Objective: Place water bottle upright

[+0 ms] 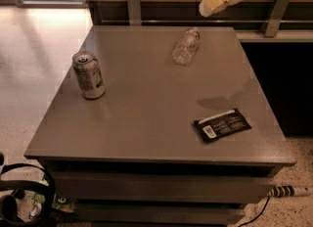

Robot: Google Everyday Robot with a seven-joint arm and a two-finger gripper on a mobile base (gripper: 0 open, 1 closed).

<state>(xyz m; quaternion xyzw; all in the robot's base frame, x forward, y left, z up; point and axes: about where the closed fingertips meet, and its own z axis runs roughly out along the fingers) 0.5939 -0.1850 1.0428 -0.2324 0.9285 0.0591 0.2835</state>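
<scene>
Camera view looks down on a grey table (146, 138) with the gripper (209, 7) at the top right, a pale yellow tapered shape hanging in the air above the table's far edge. Its upper part is cut off by the frame, and it is parted wide. It holds nothing and touches nothing.

The water bottle (186, 46) lies on its side on the table top, just below the gripper and slightly to its left, near but apart from it. The bottle's narrow end points toward the far edge, roughly toward the gripper. Its clear body blends into the grey surface, and the label print is too faint to read.

Far to the left of the gripper and nearer the camera stands a soda can (88, 74), upright, with its top opened. Well below the gripper, toward the near right of the table, a flat black packet (222, 124) lies with a white strip along one side (its lettering cannot be made out). A dim shadow (220, 101) sits on the surface between the packet and the bottle.

At the lower left a black loop (24, 184) is cut off by the frame edge
</scene>
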